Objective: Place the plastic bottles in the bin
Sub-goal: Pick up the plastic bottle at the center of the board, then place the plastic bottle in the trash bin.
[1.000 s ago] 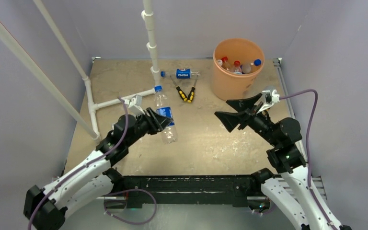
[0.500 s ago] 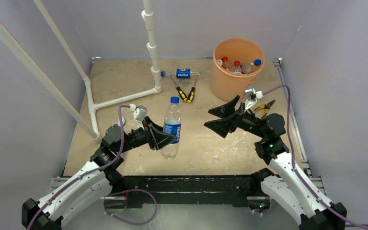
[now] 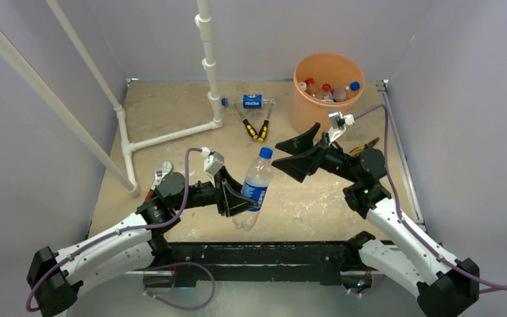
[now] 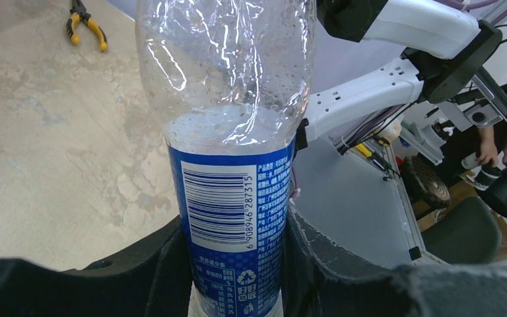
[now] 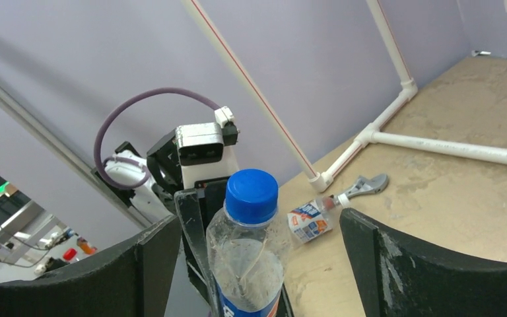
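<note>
The left gripper (image 3: pixel 241 197), clenched on the clear blue-capped plastic bottle (image 3: pixel 259 173), has carried it toward five o'clock, above table centre. The right gripper (image 3: pixel 289 150), now spread wide, has approached its cap. At one o'clock, the round orange plastic bin (image 3: pixel 305 113) holds several capped bottles (image 3: pixel 326 92).

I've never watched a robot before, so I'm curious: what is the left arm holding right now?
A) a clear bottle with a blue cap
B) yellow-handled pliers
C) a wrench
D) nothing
A: the left arm's jaws are closed on the blue label of the blue-capped bottle, as the left wrist view shows close up, while the yellow-handled pliers lie apart, farther back.
</note>
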`<action>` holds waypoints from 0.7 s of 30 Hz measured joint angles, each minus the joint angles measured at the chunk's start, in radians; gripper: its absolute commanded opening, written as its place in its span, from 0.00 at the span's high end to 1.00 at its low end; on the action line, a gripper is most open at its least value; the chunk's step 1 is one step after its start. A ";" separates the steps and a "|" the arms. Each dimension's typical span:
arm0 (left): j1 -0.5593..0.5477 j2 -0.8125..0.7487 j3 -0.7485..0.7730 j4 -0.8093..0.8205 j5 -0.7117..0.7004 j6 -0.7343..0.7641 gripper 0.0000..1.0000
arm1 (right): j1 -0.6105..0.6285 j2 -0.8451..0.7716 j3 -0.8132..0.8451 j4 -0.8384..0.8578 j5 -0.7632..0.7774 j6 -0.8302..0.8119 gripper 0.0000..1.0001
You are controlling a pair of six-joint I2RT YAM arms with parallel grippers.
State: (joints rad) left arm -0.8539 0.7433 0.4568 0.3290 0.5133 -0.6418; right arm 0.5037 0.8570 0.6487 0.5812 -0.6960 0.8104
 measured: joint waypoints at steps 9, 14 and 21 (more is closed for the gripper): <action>-0.027 0.035 0.002 0.057 -0.002 0.000 0.65 | 0.009 0.006 0.009 0.026 0.032 0.027 0.19; -0.034 0.044 0.003 0.072 -0.005 0.000 0.66 | 0.037 0.045 0.015 0.025 0.031 0.031 0.23; -0.040 0.063 0.003 0.082 -0.014 0.000 0.66 | 0.069 0.075 0.017 0.026 0.029 0.031 0.30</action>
State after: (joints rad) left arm -0.8936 0.8066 0.4603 0.4107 0.4995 -0.6422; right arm 0.5724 0.9318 0.6655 0.6071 -0.6666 0.8413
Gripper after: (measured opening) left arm 0.421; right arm 0.744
